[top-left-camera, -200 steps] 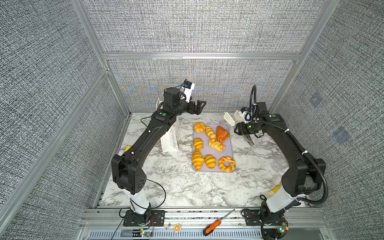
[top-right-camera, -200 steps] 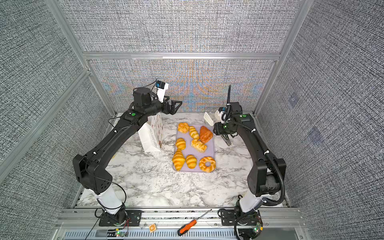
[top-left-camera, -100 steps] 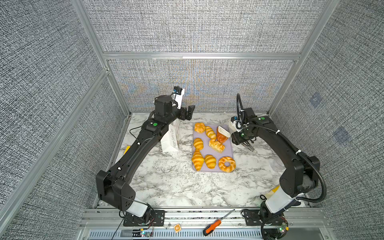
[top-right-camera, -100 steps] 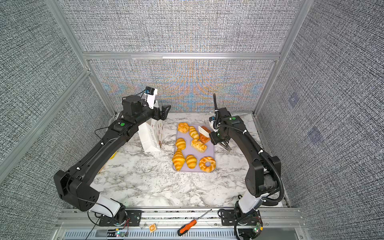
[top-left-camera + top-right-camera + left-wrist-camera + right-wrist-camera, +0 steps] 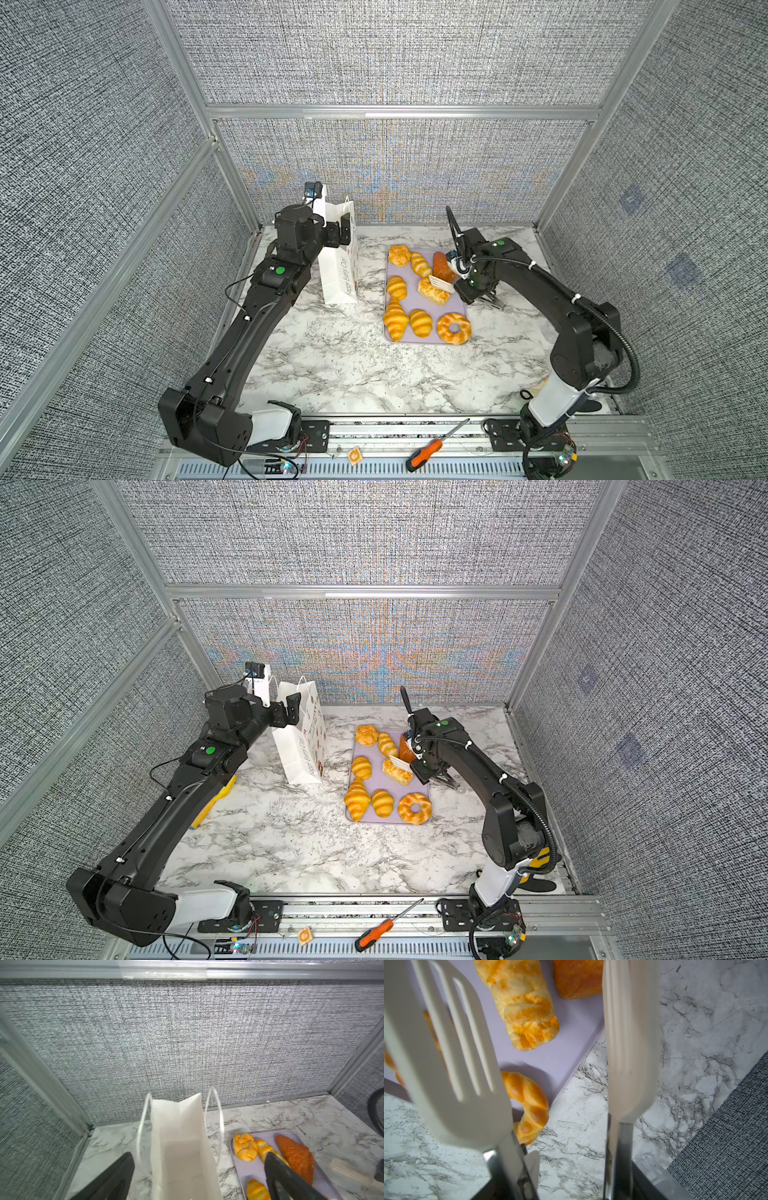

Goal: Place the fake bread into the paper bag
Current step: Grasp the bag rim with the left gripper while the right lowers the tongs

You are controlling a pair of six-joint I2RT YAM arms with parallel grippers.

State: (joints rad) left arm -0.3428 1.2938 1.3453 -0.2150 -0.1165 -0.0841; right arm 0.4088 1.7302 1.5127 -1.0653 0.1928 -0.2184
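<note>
We see the left jaws spread wide astride the upright paper bag's open top, the right jaws grasping white tongs over the fake bread on the lilac tray beside the bag.

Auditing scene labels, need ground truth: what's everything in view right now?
paper bag: one, white, standing left of the tray
tray: one, lilac, mid-table
bread: eight, golden, one darker orange, all on the tray
tongs: one, steel with white tips, tips over the tray
scoop: one, yellow, table's left edge, partly under the left arm
screwdriver: one, orange handle, front rail
tag: one, small, orange, front rail
table: one, white marble
left gripper: one, black, open, at the bag's top
right gripper: one, black, shut on the tongs
</note>
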